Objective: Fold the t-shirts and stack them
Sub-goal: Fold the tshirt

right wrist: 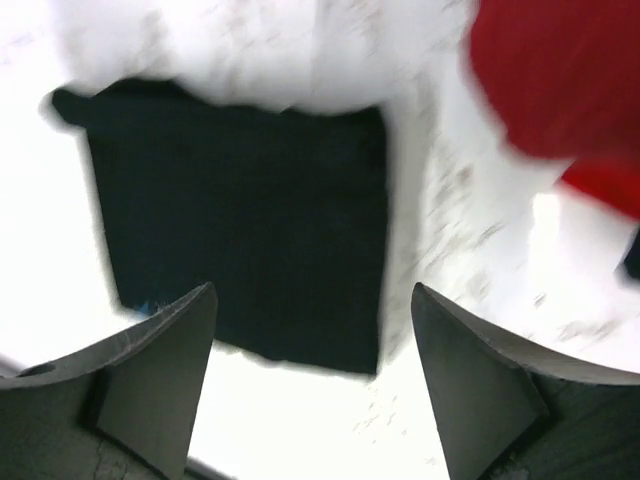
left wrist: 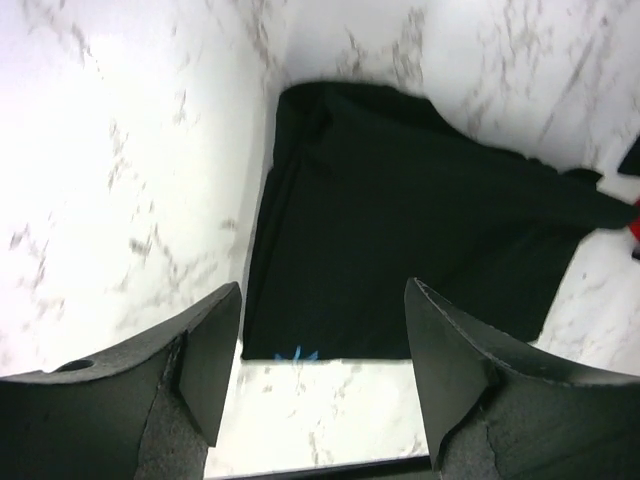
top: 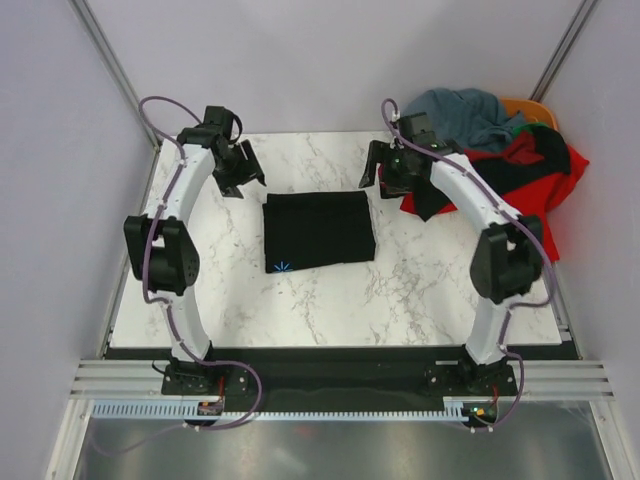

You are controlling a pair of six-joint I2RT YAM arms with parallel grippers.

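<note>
From high up behind the near edge we look steeply down on the whole marble table [top: 430, 290], far enough off to take in the folded black t-shirt [top: 318, 230] at its middle. From the left wrist we look close over the marble, the left gripper [left wrist: 322, 288] framing the bottom edge, onto that same shirt. The right wrist view, blurred, also looks down on it from close, past the right gripper [right wrist: 314, 290], with a red t-shirt [right wrist: 560, 80] at upper right. All three views share the black shirt and the marble around it.
</note>
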